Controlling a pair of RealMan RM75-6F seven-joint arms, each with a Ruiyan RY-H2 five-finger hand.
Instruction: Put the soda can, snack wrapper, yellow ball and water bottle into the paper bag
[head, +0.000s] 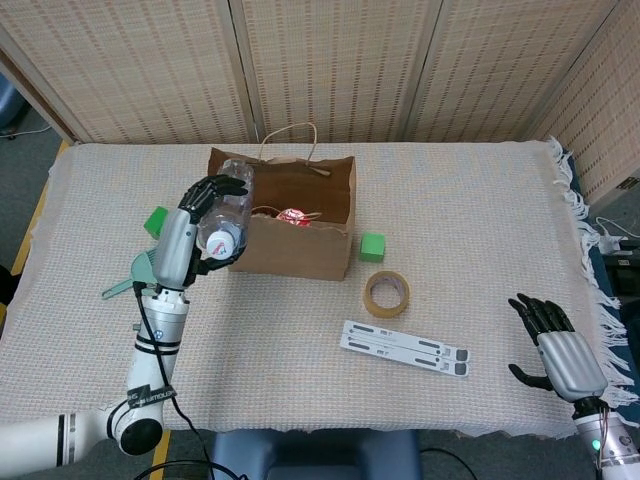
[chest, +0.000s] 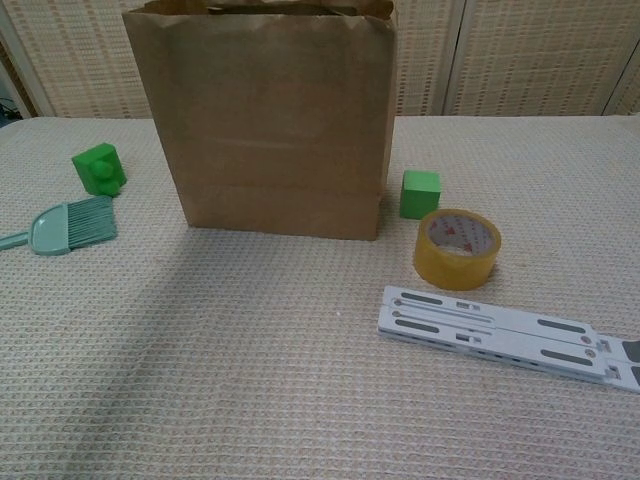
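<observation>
In the head view my left hand (head: 192, 232) grips the clear water bottle (head: 227, 215), raised over the left edge of the open brown paper bag (head: 290, 255), the white cap facing the camera. Inside the bag a red soda can (head: 294, 215) and a pale item beside it show. My right hand (head: 556, 350) rests open near the table's front right corner, holding nothing. The chest view shows the bag (chest: 265, 120) from the front but neither hand. The yellow ball and the snack wrapper cannot be made out.
A green block (head: 372, 246) and a tape roll (head: 386, 293) lie right of the bag, with a white folded stand (head: 404, 348) in front of them. A teal brush (chest: 65, 226) and a green toy block (chest: 99, 167) sit left of the bag.
</observation>
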